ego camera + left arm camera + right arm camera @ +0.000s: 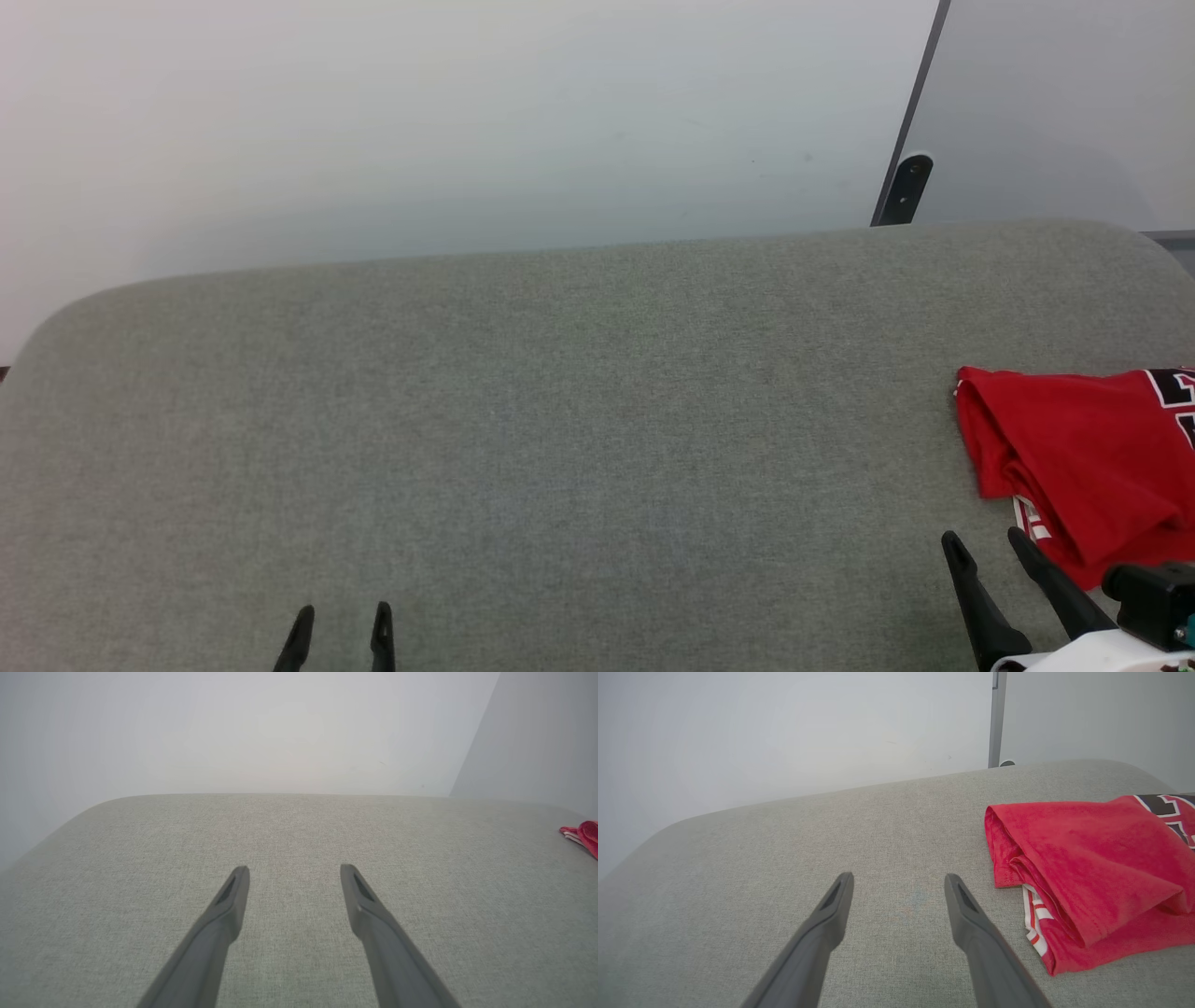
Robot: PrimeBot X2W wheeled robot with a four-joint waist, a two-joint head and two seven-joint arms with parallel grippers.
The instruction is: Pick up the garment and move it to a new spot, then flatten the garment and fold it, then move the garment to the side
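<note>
- While both grippers sit low at the front edge of the grey upholstered cushion (560,392), the garment (1074,457) lies folded at the cushion's right edge, nearer the front edge than the back; the head view's frame cuts off its right part
- garment is a red jersey shirt in a thick folded bundle with the top layers all red; white trim (1034,914) with red stripes peeks out from under the fold at the bundle's front-left corner; black lettering (1164,807) outlined in white sits on its far right part
- right gripper (983,537): fingers apart, nothing between them, at the front edge just left of the garment; the right wrist view has bare cushion between the fingers and the shirt just beside them on the right, not touching
- left gripper (343,611): fingers apart, empty, at the front edge toward the left corner, well apart from the garment; the left wrist view catches the garment as a red sliver at the far right
- behind the cushion's back edge: white wall (420,121), grey panel (1055,103) by the right back corner, dark post (920,84) between them with a black bracket (906,187) at its foot
</note>
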